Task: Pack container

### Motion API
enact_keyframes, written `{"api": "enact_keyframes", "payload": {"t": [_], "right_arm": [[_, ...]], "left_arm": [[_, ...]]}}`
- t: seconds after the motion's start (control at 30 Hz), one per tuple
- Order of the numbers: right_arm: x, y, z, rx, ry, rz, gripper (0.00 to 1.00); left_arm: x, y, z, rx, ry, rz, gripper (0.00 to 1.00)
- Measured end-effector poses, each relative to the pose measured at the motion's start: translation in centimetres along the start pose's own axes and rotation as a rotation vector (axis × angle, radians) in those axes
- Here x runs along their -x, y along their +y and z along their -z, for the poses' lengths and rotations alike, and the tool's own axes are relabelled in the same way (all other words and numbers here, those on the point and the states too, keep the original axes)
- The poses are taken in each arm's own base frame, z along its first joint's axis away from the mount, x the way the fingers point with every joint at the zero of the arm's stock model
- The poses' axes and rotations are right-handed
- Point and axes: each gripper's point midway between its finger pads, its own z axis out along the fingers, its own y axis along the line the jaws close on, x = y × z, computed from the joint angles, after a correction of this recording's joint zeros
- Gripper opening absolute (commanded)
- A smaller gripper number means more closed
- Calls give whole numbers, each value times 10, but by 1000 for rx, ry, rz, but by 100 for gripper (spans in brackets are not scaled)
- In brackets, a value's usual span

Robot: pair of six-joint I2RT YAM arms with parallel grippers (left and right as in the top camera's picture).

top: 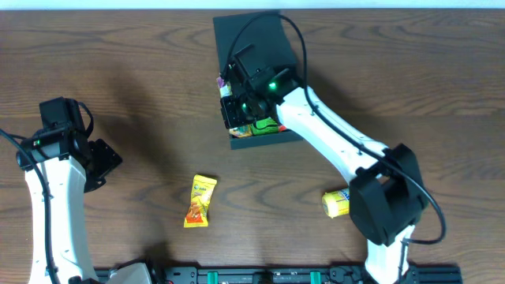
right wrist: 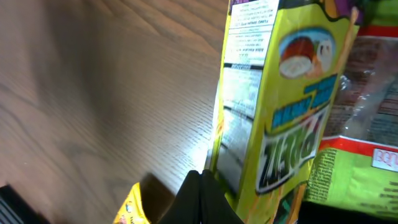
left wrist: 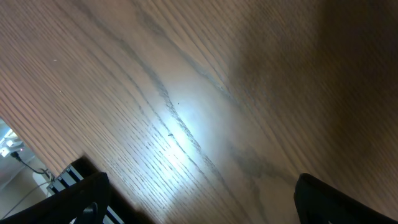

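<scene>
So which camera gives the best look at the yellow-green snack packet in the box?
Right wrist: the yellow-green packet fills the frame, its print visible. Overhead shows only a sliver beside the right gripper. Left wrist shows only the table wood.

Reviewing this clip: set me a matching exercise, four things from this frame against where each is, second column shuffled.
1 lime packet
2 orange-yellow packet
3 yellow packet
4 left gripper

A beside the right arm base
B open, over the table
C beside the right gripper, in the container
D alone, mid-table

Pairs: 1-C, 2-D, 3-A, 4-B
</scene>
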Motion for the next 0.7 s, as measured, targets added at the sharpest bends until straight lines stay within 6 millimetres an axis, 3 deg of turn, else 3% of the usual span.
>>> {"api": "enact_keyframes", "payload": {"t": [0.27, 0.7], "right_arm": [[3, -5, -1, -28, -13, 4, 1], [2, -33, 3, -173, -22, -11, 1]], "left_arm": [[0, 0, 0, 0, 0, 0, 95], [0, 0, 0, 0, 0, 0, 95]]}}
